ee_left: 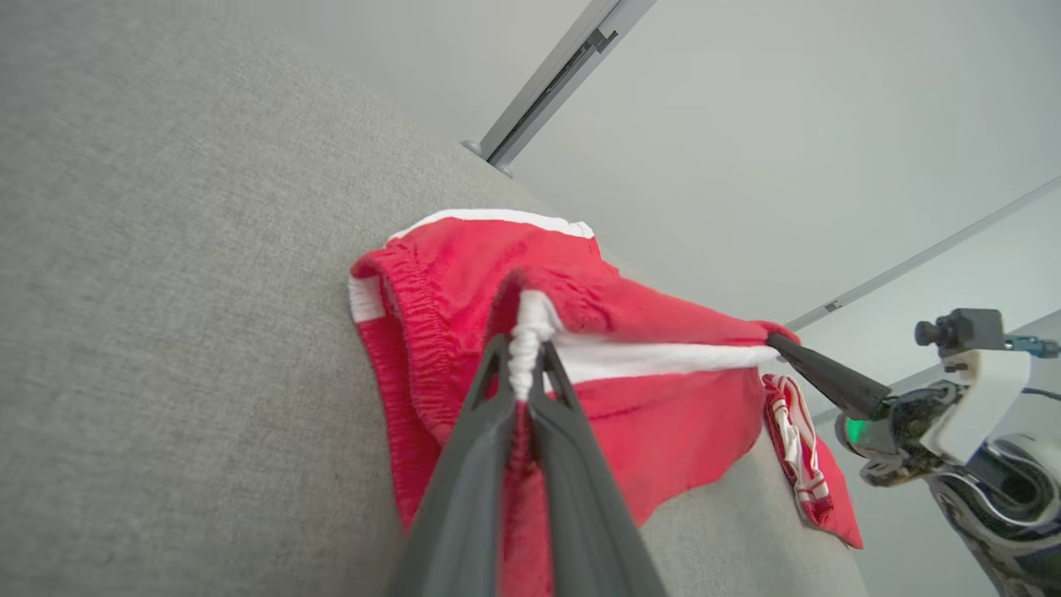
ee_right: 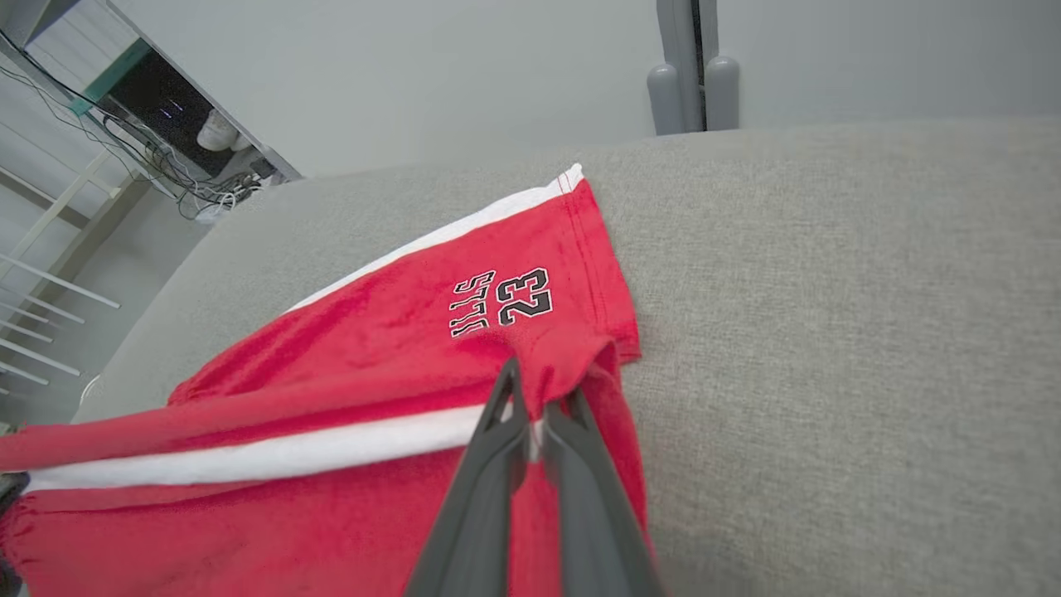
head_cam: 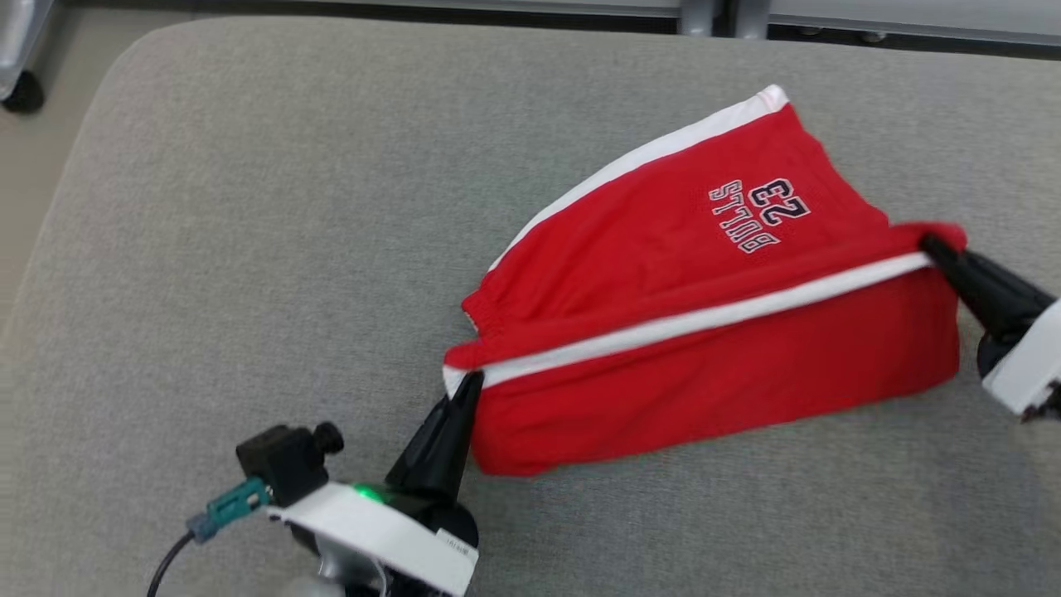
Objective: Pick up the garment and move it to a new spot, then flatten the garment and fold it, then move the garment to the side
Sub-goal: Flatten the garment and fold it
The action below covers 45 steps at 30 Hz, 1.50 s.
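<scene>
Red shorts (head_cam: 713, 274) with white side stripes lie half on the grey padded surface (head_cam: 249, 249), one striped edge held raised above it. This edge is pinched at the waistband by the closed left gripper (head_cam: 469, 383) and at the leg hem by the closed right gripper (head_cam: 935, 245). If the arms are moved unevenly, the thin pinch could be pulled out, or the fold laid crooked.

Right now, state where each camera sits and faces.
Head view: on the head, looking down at red shorts on grey padded surface; left gripper and right gripper show, shut on the shorts.
Left wrist view: along its own fingers at the waistband; right gripper shows beyond.
Right wrist view: along its own fingers at the leg hem.
Shared: both wrist views show the white stripe.
</scene>
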Tool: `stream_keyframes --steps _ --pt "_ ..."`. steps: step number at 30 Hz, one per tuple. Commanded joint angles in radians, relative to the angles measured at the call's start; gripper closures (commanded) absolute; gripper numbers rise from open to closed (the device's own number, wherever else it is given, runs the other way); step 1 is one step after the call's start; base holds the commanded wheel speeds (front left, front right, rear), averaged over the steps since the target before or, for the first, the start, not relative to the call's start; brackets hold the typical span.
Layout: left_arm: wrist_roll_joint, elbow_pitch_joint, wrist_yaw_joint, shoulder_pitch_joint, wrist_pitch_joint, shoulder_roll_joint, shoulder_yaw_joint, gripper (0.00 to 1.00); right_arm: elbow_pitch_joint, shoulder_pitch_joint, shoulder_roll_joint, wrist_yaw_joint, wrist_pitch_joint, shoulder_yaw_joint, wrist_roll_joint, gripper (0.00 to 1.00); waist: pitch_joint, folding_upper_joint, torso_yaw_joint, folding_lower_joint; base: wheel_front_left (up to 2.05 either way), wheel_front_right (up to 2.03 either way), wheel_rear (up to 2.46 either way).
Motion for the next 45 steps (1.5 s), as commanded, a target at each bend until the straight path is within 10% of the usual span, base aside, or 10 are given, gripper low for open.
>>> stream_keyframes --steps 1,16,17,18,19,21,35,45 --pt "-0.004 0.001 0.002 -0.060 0.017 -0.008 -0.001 1.00 0.030 -0.060 -0.008 0.000 0.037 -0.005 -0.021 1.00 0.053 0.0000 0.072 0.0000 0.00 0.00 0.00" --pt "-0.068 0.265 0.073 -0.460 0.014 -0.082 -0.093 1.00 0.296 -0.512 0.018 0.000 0.221 0.024 -0.185 0.97 0.225 0.0000 0.222 0.0000 0.00 0.00 0.00" --pt "-0.081 0.273 0.076 -0.474 0.004 -0.082 -0.104 0.98 0.305 -0.533 0.018 0.000 0.209 0.028 -0.198 0.68 0.231 0.0000 0.226 0.0000 0.00 0.00 0.00" --pt "-0.097 0.283 0.082 -0.484 -0.002 -0.082 -0.115 0.78 0.318 -0.549 0.021 0.000 0.199 0.030 -0.210 0.18 0.236 0.0000 0.228 0.0000 0.00 0.00 0.00" --pt "-0.108 0.293 0.085 -0.491 -0.007 -0.082 -0.128 0.56 0.331 -0.557 0.025 0.000 0.194 0.035 -0.215 0.00 0.241 0.0000 0.229 0.0000 0.00 0.00 0.00" --pt "-0.133 0.309 0.092 -0.502 -0.019 -0.083 -0.147 0.00 0.344 -0.575 0.029 0.000 0.178 0.045 -0.224 0.00 0.247 0.0000 0.227 0.0000 0.00 0.00 0.00" --pt "0.086 0.145 0.218 -0.283 -0.203 0.020 -0.150 0.00 0.213 -0.504 -0.032 0.000 0.230 0.185 -0.285 0.00 0.166 0.0000 0.112 0.0000 0.00 0.00 0.00" --pt "0.234 0.076 0.176 -0.227 -0.211 -0.057 -0.124 0.00 0.259 -0.525 -0.005 0.000 0.320 0.119 -0.440 0.00 0.259 0.0000 0.177 0.0000 0.00 0.00 0.00"
